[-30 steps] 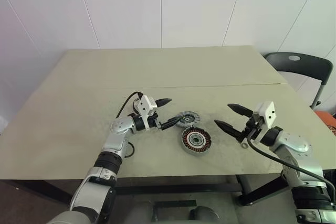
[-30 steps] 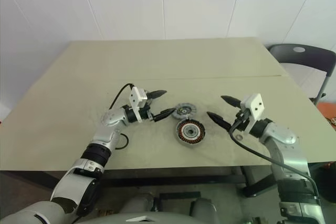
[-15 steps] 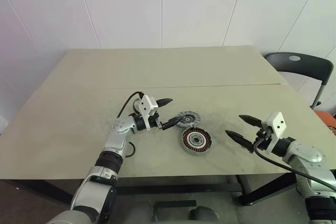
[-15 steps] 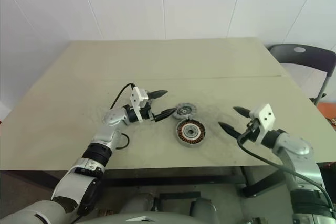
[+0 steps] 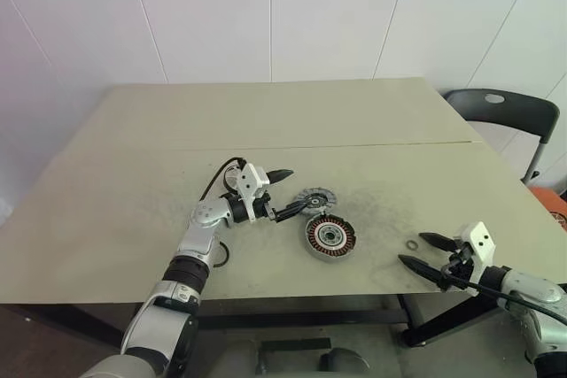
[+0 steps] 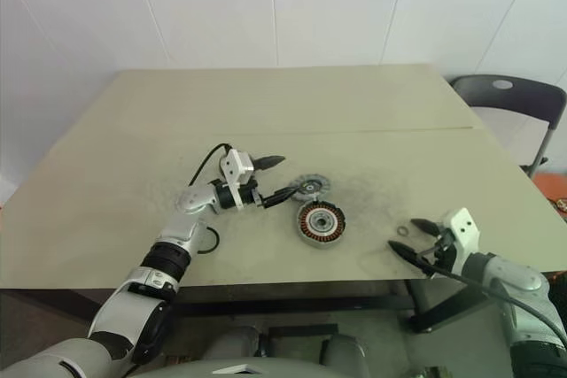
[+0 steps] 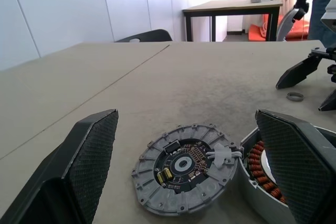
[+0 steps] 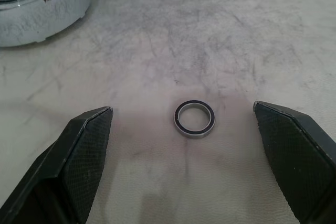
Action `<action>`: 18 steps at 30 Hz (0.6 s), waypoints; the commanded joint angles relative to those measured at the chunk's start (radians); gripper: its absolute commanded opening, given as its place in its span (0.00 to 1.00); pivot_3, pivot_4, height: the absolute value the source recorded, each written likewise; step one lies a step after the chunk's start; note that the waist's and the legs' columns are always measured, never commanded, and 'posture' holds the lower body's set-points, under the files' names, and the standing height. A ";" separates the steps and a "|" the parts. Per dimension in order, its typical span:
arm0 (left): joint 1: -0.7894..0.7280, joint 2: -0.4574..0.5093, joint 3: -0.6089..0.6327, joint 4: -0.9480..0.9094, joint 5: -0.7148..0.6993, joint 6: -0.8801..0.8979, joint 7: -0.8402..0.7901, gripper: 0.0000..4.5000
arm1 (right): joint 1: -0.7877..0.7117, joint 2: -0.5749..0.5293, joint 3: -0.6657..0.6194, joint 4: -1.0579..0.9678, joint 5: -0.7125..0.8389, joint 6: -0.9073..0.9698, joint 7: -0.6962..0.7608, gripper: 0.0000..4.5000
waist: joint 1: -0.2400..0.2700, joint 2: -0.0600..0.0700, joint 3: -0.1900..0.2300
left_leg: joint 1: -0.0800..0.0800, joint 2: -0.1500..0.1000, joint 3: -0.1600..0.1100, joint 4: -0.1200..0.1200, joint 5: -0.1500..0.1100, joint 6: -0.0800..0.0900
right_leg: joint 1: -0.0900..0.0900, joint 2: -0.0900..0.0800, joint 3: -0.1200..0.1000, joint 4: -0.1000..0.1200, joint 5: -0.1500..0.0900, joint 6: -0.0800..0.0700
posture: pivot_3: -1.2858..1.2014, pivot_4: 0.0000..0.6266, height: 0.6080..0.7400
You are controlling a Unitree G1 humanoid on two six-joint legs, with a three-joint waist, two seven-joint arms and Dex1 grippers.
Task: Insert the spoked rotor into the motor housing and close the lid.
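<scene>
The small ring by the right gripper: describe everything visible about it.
The small ring is a thin metal band, silvery outside with a dark inner edge and an open centre. It lies flat on the scuffed table, apart from the motor housing. The right gripper is open on either side of it without touching; nothing but the table touches it.

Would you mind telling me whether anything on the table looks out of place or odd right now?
A small metal ring lies loose on the table, apart from the motor housing and the lid, just ahead of the open right tool. It looks like a stray part. Otherwise nothing looks spilled or damaged.
</scene>
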State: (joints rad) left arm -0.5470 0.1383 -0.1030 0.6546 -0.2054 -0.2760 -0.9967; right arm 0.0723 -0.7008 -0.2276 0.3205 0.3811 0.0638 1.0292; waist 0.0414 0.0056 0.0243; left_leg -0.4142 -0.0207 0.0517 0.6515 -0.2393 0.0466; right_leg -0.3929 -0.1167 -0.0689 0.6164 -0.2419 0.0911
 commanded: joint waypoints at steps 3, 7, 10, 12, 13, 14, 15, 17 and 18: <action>-0.024 0.000 0.003 -0.015 0.006 -0.021 0.004 0.99 | -0.028 0.022 0.001 0.092 -0.022 -0.041 0.002 1.00 | -0.001 -0.001 0.000 | 0.006 0.000 0.000 0.000 -0.002 -0.002 | 0.004 0.000 0.000 -0.002 0.000 0.000 | 0.52 0.00 1.00; -0.019 0.000 0.001 -0.022 0.007 -0.020 0.005 0.99 | -0.055 0.030 0.012 0.106 -0.031 -0.042 -0.009 1.00 | -0.002 -0.002 0.000 | 0.006 0.000 0.000 0.000 -0.002 -0.002 | 0.005 -0.001 0.000 -0.002 0.000 0.001 | 0.52 0.00 1.00; -0.019 0.000 -0.001 -0.020 0.009 -0.021 0.006 0.99 | -0.075 0.028 0.023 0.091 -0.046 -0.030 -0.024 1.00 | -0.003 -0.003 0.000 | 0.006 0.000 0.000 0.000 -0.002 -0.002 | 0.004 -0.001 0.001 -0.002 0.000 0.001 | 0.52 0.00 1.00; -0.020 0.000 -0.002 -0.017 0.011 -0.023 0.007 0.99 | -0.091 0.024 0.034 0.066 -0.059 -0.018 -0.038 1.00 | -0.004 -0.003 0.000 | 0.006 0.001 0.000 0.000 -0.002 -0.002 | 0.004 -0.001 0.001 -0.002 0.000 0.001 | 0.52 0.00 1.00; -0.020 0.000 -0.002 -0.016 0.011 -0.023 0.007 0.99 | -0.095 0.024 0.036 0.055 -0.061 -0.013 -0.041 1.00 | -0.004 -0.004 0.000 | 0.006 0.001 0.000 0.000 -0.002 -0.002 | 0.004 -0.001 0.001 -0.002 0.000 0.001 | 0.52 0.00 1.00; -0.020 0.000 -0.002 -0.016 0.012 -0.023 0.007 0.99 | -0.097 0.024 0.036 0.048 -0.061 -0.009 -0.042 1.00 | -0.004 -0.004 0.000 | 0.006 0.001 0.001 0.000 -0.002 -0.002 | 0.004 -0.001 0.001 -0.002 0.001 0.001 | 0.52 0.00 1.00; -0.020 0.000 -0.003 -0.017 0.012 -0.023 0.007 0.99 | -0.097 0.023 0.037 0.043 -0.066 -0.009 -0.043 1.00 | -0.004 -0.004 0.000 | 0.006 0.001 0.000 0.000 -0.002 -0.002 | 0.003 -0.001 0.001 -0.002 0.001 0.001 | 0.52 0.00 1.00; -0.020 -0.001 -0.002 -0.017 0.013 -0.024 0.006 0.99 | -0.098 0.020 0.043 0.044 -0.080 -0.014 -0.046 1.00 | -0.004 -0.004 0.000 | 0.006 0.001 0.000 0.000 -0.002 -0.002 | 0.003 -0.001 0.001 -0.002 0.001 0.001 | 0.52 0.00 1.00; -0.019 -0.001 -0.003 -0.019 0.014 -0.024 0.007 0.99 | -0.097 0.019 0.043 0.048 -0.084 -0.018 -0.045 1.00 | -0.004 -0.004 0.000 | 0.006 0.001 0.001 0.000 -0.002 -0.002 | 0.003 -0.001 0.001 -0.002 0.001 0.001 | 0.52 0.00 1.00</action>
State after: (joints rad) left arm -0.5469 0.1379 -0.1042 0.6546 -0.1961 -0.2853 -0.9926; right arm -0.0081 -0.6800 -0.1949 0.3789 0.3153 0.0468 0.9945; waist 0.0373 0.0019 0.0246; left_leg -0.4084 -0.0195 0.0523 0.6511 -0.2410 0.0448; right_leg -0.3899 -0.1179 -0.0683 0.6143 -0.2411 0.0920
